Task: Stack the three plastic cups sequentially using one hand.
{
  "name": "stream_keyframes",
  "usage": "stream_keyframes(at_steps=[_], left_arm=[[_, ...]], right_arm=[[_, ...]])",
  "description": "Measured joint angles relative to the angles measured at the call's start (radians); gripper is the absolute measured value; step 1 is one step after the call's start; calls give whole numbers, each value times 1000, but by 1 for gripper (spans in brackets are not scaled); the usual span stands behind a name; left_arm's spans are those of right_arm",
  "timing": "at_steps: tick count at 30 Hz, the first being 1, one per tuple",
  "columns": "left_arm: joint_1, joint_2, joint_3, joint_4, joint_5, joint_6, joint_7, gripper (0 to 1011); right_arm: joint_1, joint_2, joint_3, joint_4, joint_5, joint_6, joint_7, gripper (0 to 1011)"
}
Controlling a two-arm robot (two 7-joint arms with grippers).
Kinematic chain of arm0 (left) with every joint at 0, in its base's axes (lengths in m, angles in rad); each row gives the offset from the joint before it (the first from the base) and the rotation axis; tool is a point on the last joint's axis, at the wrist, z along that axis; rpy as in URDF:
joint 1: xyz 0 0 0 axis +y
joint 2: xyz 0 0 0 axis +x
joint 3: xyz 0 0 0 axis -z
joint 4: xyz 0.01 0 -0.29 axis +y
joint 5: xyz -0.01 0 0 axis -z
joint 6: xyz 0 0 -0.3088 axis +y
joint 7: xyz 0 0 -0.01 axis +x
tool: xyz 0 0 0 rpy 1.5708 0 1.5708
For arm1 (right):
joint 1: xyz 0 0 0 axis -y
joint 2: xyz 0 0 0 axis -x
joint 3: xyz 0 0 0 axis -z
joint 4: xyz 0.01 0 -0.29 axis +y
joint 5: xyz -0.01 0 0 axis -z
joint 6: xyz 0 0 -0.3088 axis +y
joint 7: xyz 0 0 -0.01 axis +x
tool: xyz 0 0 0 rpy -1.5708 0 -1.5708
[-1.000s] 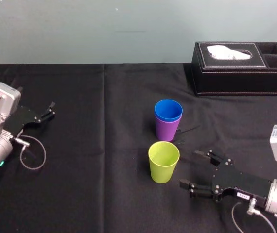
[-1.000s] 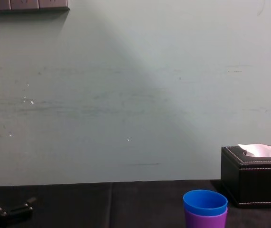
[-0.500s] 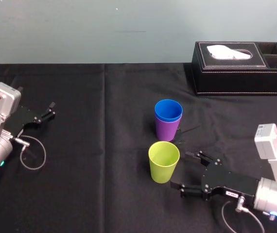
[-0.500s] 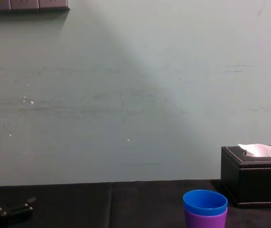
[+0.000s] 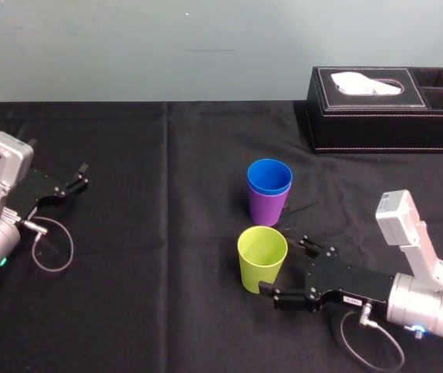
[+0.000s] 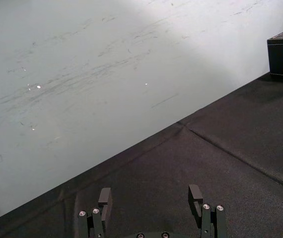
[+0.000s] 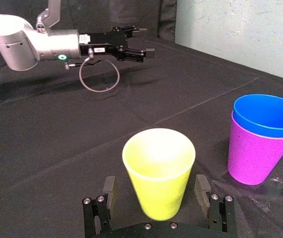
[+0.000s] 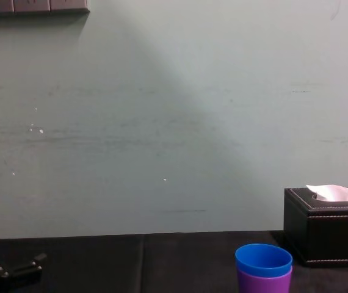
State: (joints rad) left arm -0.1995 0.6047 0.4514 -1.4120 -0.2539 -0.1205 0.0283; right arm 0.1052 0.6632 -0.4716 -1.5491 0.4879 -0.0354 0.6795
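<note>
The cups [image 5: 262, 259] are smooth plastic, the tablecloth [image 5: 144, 295] matt cloth, the tissue box [image 5: 385, 116] stitched leatherette.

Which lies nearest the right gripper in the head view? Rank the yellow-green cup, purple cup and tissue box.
1. The yellow-green cup, between the right gripper's open fingers.
2. The purple cup, just behind it, holding the blue cup.
3. The tissue box, far back on the right.

Wall [image 8: 174, 122]: pale grey-green, bore faint streaks and specks. Grey panel [image 8: 33, 6]: sat at its upper left. Tabletop [image 5: 128, 311]: lay under black cloth, creased front to back. Black tissue box [image 5: 385, 109]: stood far right, near wall.
</note>
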Motion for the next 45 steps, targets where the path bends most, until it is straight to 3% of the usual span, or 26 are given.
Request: stream_keyframes(at_steps=[12,19,30,45], left_arm=[[0,0,0,0,0,0,0,1011],[0,0,0,0,0,0,0,1011],[0,0,0,0,0,0,0,1011],[0,0,0,0,0,0,0,1011]], right_arm=[[68,-44,-39,49,-14,10,16,1003],[66,-42,-38,48,-14,10,16,1003],[63,-40,-35,46,-14,10,16,778],[62,-39,-34,44,-13,9,15,733]])
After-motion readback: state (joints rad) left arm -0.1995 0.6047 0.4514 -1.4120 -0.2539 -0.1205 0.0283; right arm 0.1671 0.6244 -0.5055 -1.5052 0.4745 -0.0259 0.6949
